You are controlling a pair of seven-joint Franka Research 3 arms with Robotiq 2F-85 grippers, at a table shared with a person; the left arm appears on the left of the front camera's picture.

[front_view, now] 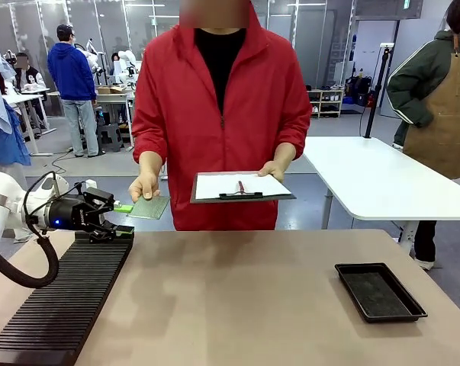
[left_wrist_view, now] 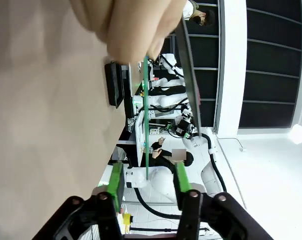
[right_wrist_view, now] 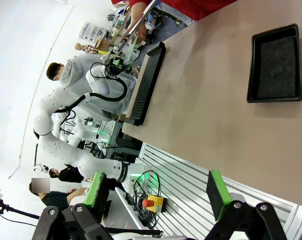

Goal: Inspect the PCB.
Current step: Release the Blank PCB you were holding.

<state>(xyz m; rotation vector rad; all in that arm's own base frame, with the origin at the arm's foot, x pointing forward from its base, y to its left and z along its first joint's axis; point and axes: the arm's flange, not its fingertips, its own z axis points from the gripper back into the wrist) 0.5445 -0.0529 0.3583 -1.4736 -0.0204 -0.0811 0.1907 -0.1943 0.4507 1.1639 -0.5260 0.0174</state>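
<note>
Since apparently handed over, leave the PCB [front_view: 149,207] in the person's hand [front_view: 143,185] and back the wide-open left gripper [left_wrist_view: 146,175], pads flanking it untouching, straight off, leaving the open right gripper [right_wrist_view: 156,189] idle.

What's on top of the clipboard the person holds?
A white sheet under a dark clip, the person's hand on the clipboard's edge. Writing too small to read; fingers beneath are covered.
</note>
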